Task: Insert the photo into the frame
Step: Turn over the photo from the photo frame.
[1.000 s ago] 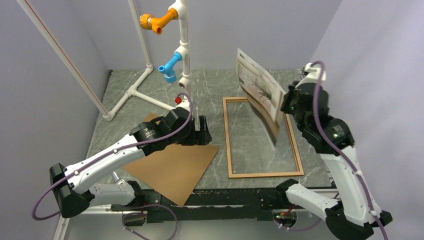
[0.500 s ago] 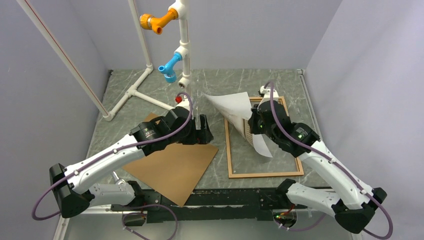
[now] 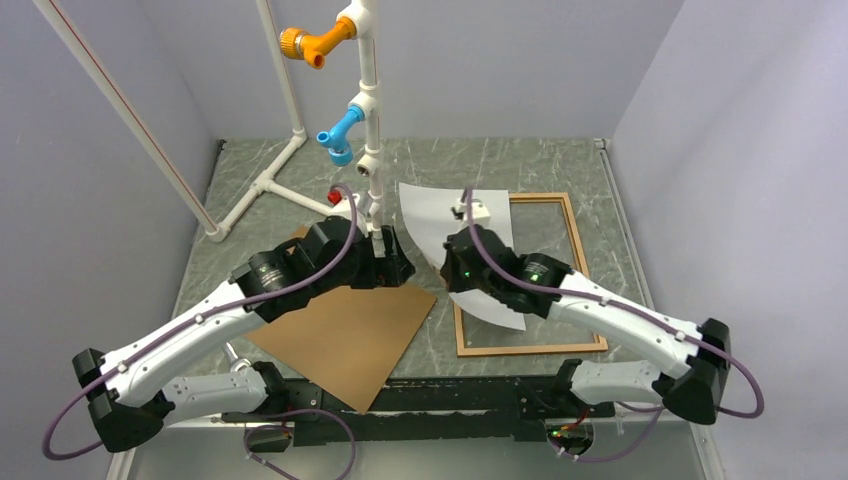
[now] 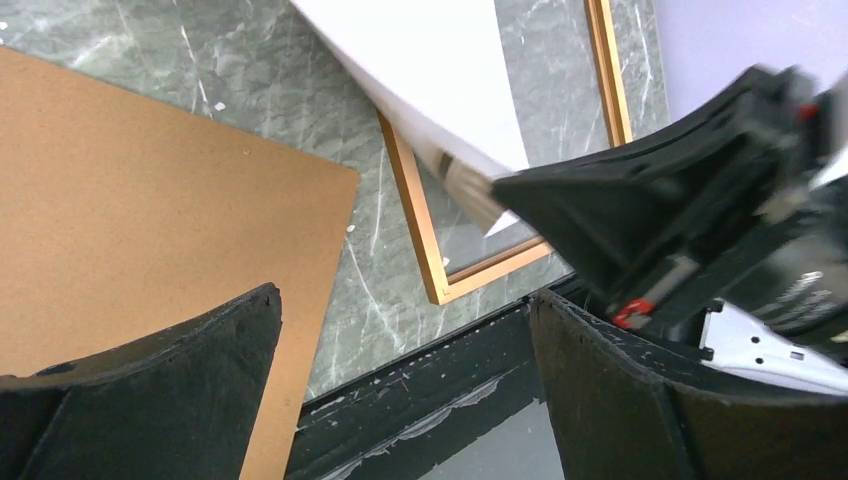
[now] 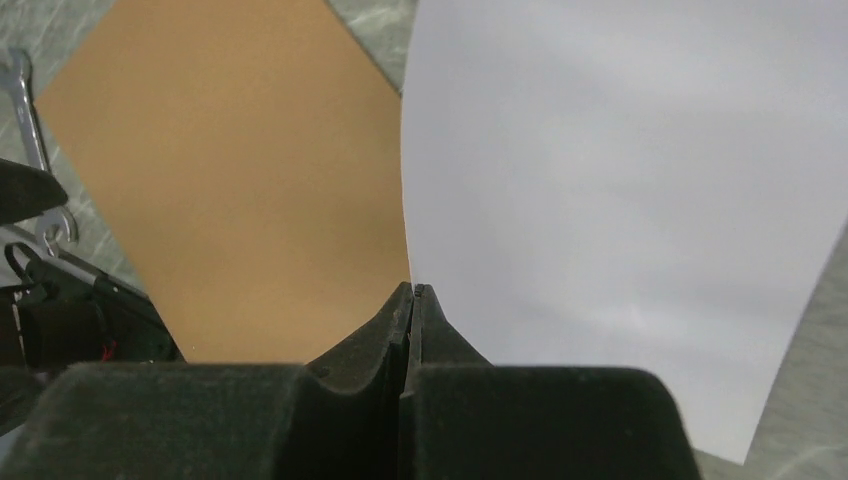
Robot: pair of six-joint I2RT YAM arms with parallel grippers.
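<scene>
Photo (image 3: 437,213) swung left to picture centre, white back up, curled over thin wooden frame (image 3: 530,349) | right gripper (image 5: 410,292) clenched on its edge | left gripper (image 4: 400,320) released, above flat brown hardboard (image 3: 345,335).

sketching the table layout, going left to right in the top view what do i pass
leaning white pipe → brown backing sheet → photo, white back up → right rail of the frame
</scene>
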